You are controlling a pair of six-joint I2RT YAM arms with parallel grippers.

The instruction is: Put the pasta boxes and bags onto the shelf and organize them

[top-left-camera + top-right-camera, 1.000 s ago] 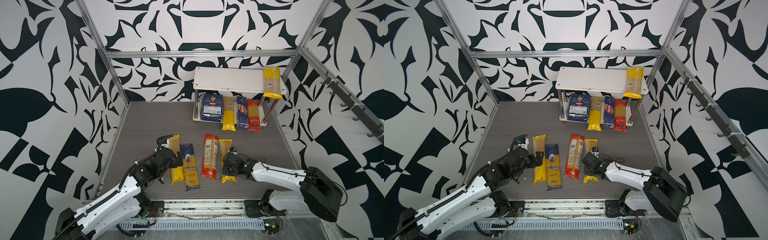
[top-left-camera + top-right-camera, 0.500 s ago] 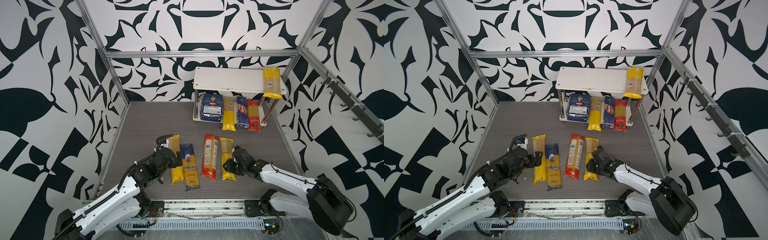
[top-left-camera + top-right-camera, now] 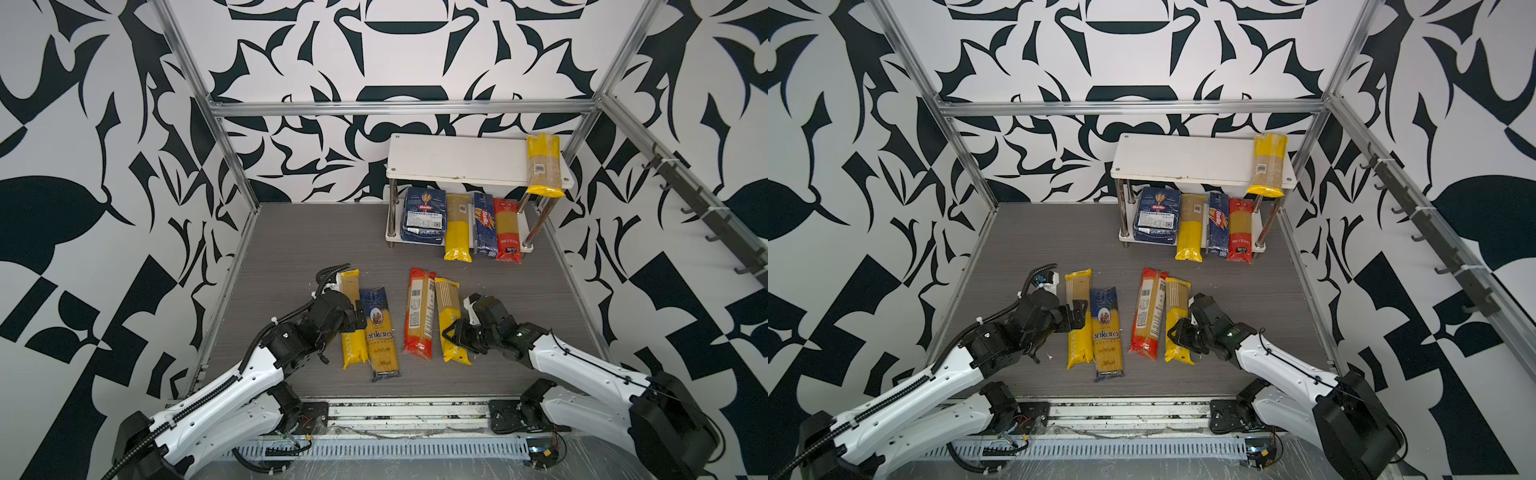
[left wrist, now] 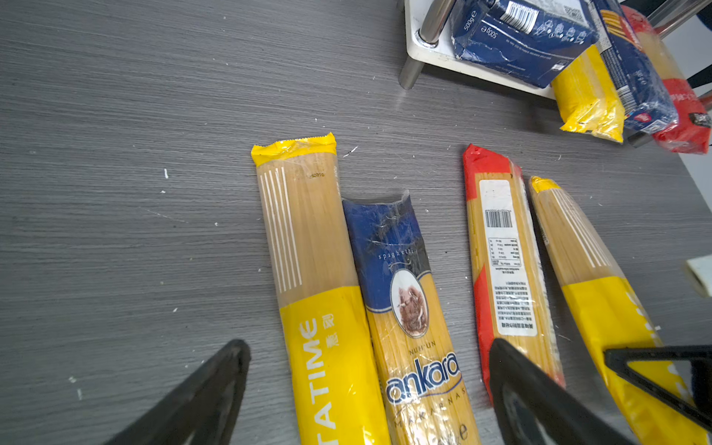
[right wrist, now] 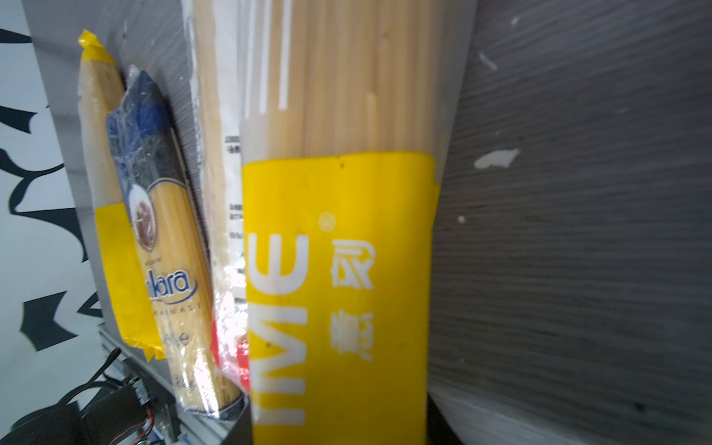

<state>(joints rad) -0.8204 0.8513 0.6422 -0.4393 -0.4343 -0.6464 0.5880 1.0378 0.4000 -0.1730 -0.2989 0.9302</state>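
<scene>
Four bags lie lengthwise on the counter, side by side in front of the arms. The left arm reaches over the left-hand pair, and the left jaws stand wide open with nothing in them. They hang over the left yellow bag. In the left wrist view, that bag and the ankara bag beside it both sit between the tips. The jaws are well above the counter.

On the other side, the right arm reaches in low. The right jaws are clamped on the right yellow bag, gripping its yellow printed half by the long edges. In the right wrist view the pack fills the gap edge to edge. Its far end touches the red bag next to it.

At the back right stands the shelf. The lower board holds, left to right, the wide box, the lower yellow bag, the narrow box and the lower red bag, packed side by side. Both of those bags poke out past the front edge. On the upper board, the top bag lies at the right end and overhangs the front.
</scene>
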